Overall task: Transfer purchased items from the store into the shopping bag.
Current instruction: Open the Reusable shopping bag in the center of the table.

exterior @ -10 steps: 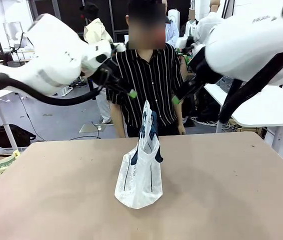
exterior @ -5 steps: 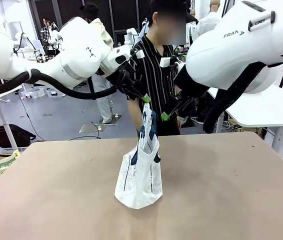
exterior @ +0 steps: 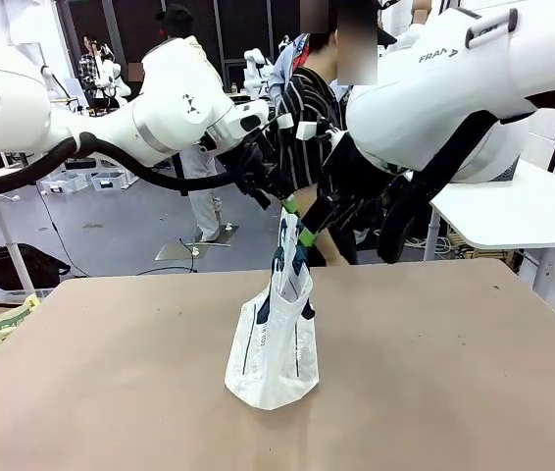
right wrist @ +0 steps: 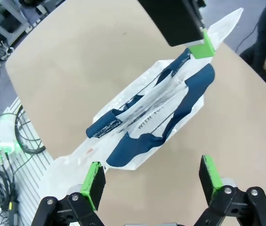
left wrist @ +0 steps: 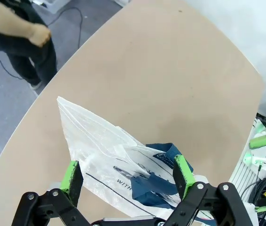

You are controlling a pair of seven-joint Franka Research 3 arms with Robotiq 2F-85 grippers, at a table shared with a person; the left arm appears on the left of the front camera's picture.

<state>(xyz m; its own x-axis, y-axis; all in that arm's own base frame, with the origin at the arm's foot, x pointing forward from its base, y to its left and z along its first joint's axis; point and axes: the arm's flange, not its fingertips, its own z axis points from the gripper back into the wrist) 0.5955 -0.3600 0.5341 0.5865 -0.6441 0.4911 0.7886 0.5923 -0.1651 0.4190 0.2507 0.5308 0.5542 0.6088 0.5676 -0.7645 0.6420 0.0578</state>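
Observation:
The shopping bag (exterior: 273, 339) stands upright at the middle of the tan table (exterior: 111, 383), its navy handles (exterior: 290, 253) pointing up. My left gripper (exterior: 279, 192) hangs open just above the handle tops, coming in from the left. Close beside them on the right is my right gripper (exterior: 313, 224), also open. From above, the left gripper (left wrist: 127, 173) straddles the bag (left wrist: 100, 150) without touching it. The right gripper (right wrist: 152, 175) hovers open over the bag (right wrist: 147, 122), with the other arm's green-tipped finger (right wrist: 201, 45) farther off. The store and the purchased items are out of view.
A person in a striped shirt (exterior: 309, 123) stands at the table's far side behind both arms. A white table (exterior: 523, 211) is at the right. On the floor at the left lies a black bag (exterior: 18, 265), and a greenish pack is in a clear bin by the table's left edge.
Both arms have come down and inward from high at the sides until their open grippers meet at the bag's handles. The bag has not moved. The person has shifted slightly to the right.

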